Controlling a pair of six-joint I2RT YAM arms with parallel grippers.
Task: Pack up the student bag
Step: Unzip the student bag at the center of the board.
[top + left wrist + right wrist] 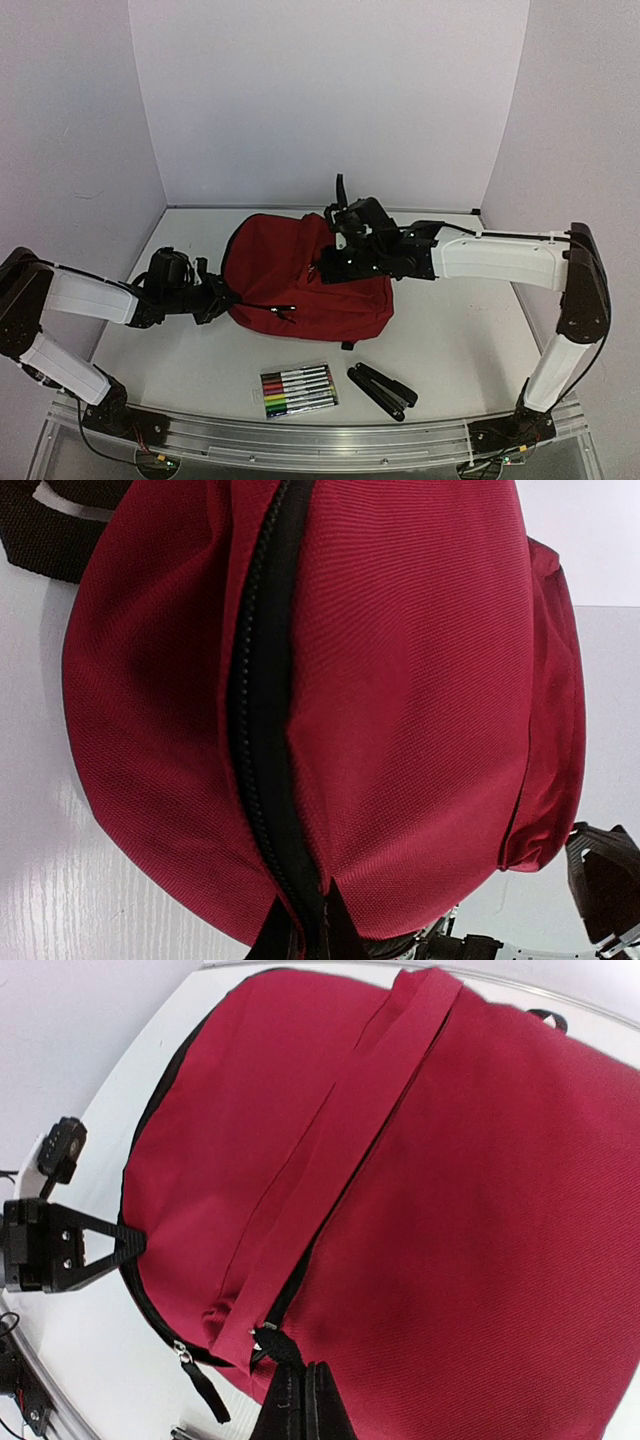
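The student bag [300,275], a dark red backpack, lies flat in the middle of the table. My left gripper [222,297] is at its left edge. In the left wrist view it [310,932] is shut on the bag's fabric [420,710] right at the black main zipper [255,730]. My right gripper [322,268] rests on top of the bag. In the right wrist view it [303,1392] is shut on the black zipper pull [275,1343] of the front pocket, whose zipper is closed. A second black pull [205,1390] hangs loose at the bag's edge.
A clear pack of coloured markers [298,390] and a black folded object [382,390] lie on the table in front of the bag. The left gripper's fingers [115,1245] show in the right wrist view. White walls enclose the table.
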